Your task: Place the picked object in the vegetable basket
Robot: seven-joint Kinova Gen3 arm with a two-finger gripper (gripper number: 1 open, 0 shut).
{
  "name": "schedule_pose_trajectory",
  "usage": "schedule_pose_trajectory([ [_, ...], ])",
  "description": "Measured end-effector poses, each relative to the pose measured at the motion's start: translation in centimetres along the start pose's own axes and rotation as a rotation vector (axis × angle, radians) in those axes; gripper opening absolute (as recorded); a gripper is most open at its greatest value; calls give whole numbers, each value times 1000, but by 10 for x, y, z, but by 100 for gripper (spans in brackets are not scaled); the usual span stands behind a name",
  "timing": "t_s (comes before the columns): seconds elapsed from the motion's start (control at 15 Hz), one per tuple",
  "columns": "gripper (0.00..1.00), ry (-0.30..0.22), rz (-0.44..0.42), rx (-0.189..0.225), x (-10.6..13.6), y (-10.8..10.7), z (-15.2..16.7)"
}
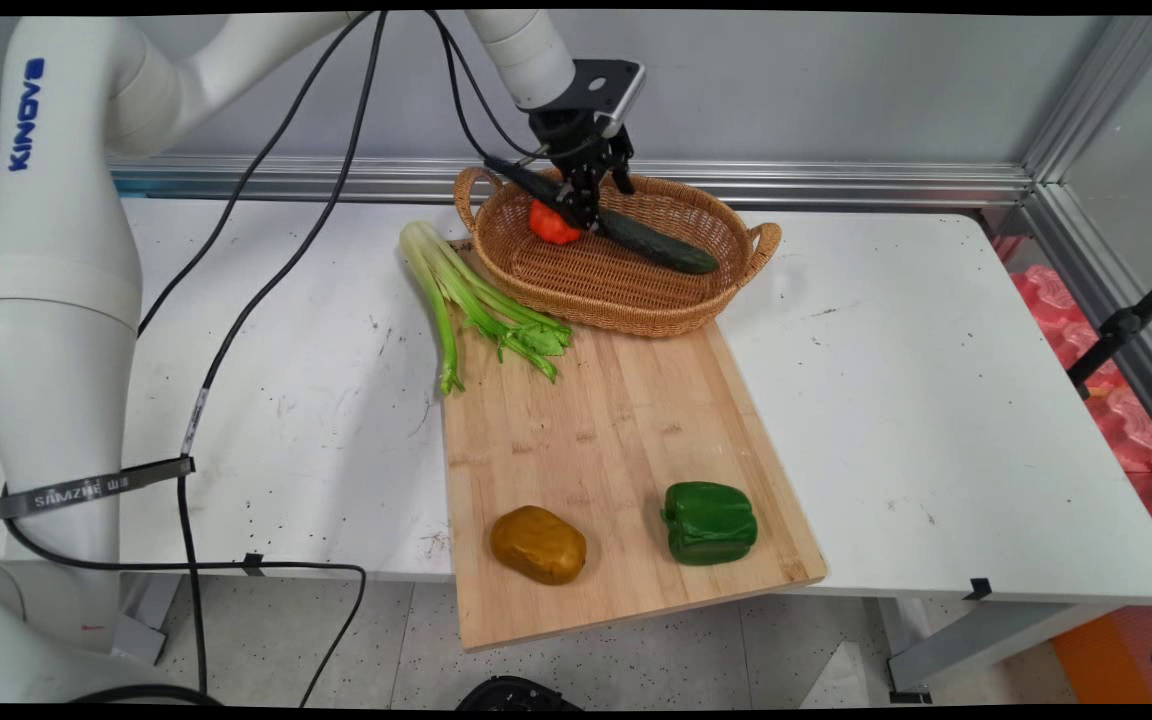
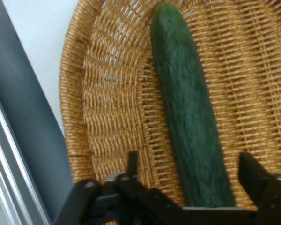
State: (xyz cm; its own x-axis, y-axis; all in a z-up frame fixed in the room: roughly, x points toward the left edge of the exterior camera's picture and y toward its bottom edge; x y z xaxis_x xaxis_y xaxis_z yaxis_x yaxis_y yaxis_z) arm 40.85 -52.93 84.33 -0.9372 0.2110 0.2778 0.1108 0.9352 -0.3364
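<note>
The arm reaches down into the wicker basket (image 1: 636, 290) at twelve o'clock on the table, its gripper (image 1: 581, 212) spread wide, straddling the cucumber (image 2: 187, 117) without clamping it. A red tomato (image 1: 551, 225) sits at the gripper's nine o'clock.

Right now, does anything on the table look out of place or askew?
Yes. The cutting board overhangs the table's near edge, with the potato near that overhanging end. The celery lies half on the board, half off. The claw is down in the basket over the cucumber.
</note>
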Motion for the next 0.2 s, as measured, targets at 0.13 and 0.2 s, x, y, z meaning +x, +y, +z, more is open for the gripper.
schedule_pose_trajectory([
  [0.13,100,6,-3,3,1,0,2],
  [0.2,100,10,-6,5,1,0,2],
])
